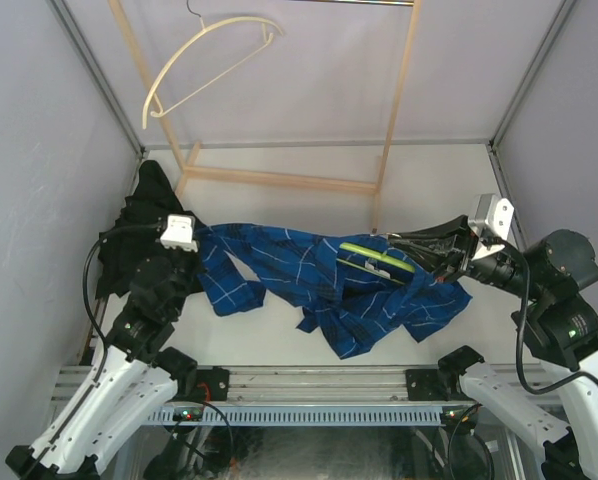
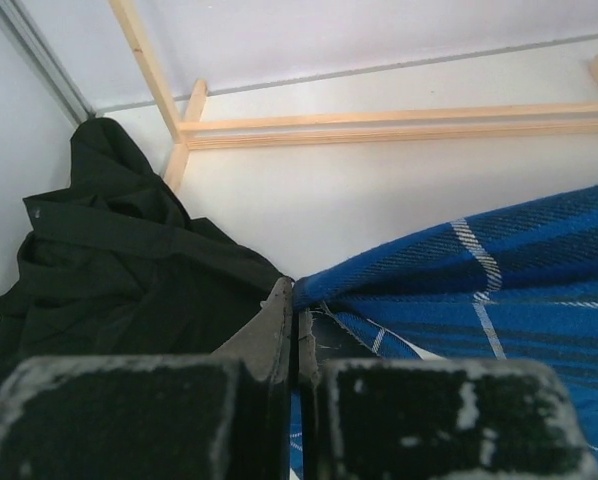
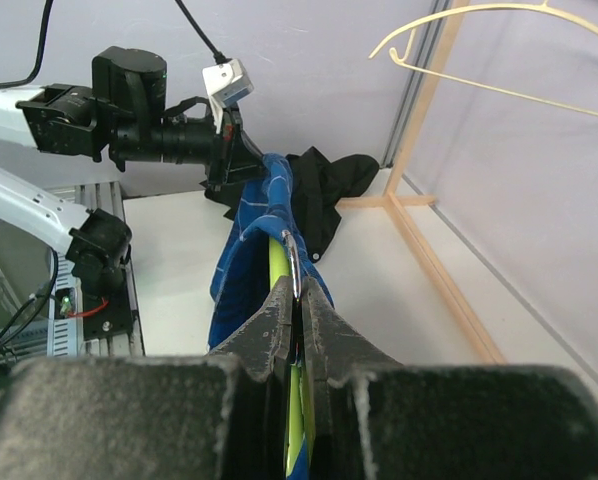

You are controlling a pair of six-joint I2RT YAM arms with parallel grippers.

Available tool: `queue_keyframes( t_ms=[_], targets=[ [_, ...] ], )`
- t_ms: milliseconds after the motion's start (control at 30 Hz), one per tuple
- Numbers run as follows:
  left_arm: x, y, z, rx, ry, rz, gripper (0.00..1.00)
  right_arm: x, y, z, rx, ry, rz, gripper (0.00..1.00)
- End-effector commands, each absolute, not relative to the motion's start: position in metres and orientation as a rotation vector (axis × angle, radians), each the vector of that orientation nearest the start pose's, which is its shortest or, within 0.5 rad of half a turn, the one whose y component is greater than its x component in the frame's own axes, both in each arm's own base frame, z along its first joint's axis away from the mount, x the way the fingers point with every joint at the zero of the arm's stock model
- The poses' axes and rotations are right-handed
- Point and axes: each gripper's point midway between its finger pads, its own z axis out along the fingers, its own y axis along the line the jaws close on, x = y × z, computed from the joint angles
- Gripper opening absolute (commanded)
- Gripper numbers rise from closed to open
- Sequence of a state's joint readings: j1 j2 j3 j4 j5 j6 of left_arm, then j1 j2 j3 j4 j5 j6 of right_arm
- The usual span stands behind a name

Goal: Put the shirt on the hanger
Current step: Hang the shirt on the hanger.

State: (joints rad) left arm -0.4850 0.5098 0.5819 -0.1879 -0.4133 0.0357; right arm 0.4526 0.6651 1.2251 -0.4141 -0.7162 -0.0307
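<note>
The blue plaid shirt (image 1: 309,270) is stretched above the table between my two grippers. My left gripper (image 1: 201,245) is shut on the shirt's left edge; in the left wrist view its jaws pinch the blue fabric (image 2: 459,270) at their tips (image 2: 294,300). My right gripper (image 1: 404,250) is shut on the lime-green hanger (image 1: 374,258), which lies partly inside the shirt. In the right wrist view the green hanger (image 3: 279,262) and its silver hook (image 3: 293,262) stick out from between the shut jaws (image 3: 297,295), with the shirt (image 3: 244,240) draped over them.
A plain black garment (image 1: 139,225) lies heaped at the far left, behind my left gripper. A pale cream hanger (image 1: 204,60) hangs on a wooden rack (image 1: 279,180) at the back. Grey walls close both sides.
</note>
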Motion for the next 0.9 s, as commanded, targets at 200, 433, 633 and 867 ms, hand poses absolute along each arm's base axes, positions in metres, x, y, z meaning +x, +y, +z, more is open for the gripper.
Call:
queue_keyframes(
  t_ms=[200, 433, 633, 867],
  targets=[
    [0.247, -0.104, 0.295, 0.366, 1.487, -0.241, 0.57, 0.131, 0.190, 0.477, -0.901, 1.087, 0.818, 0.00],
    [0.204, -0.136, 0.333, 0.623, 1.213, -0.368, 0.62, 0.167, 0.191, 0.452, -0.853, 1.237, 0.755, 0.00],
    [0.163, -0.173, 0.362, 0.880, 1.033, -0.538, 0.58, 0.180, 0.211, 0.421, -0.927, 1.297, 0.826, 0.00],
    [0.146, -0.208, 0.390, 1.019, 0.965, -0.782, 0.53, 0.162, 0.248, 0.400, -1.060, 1.234, 0.866, 0.00]
  ],
)
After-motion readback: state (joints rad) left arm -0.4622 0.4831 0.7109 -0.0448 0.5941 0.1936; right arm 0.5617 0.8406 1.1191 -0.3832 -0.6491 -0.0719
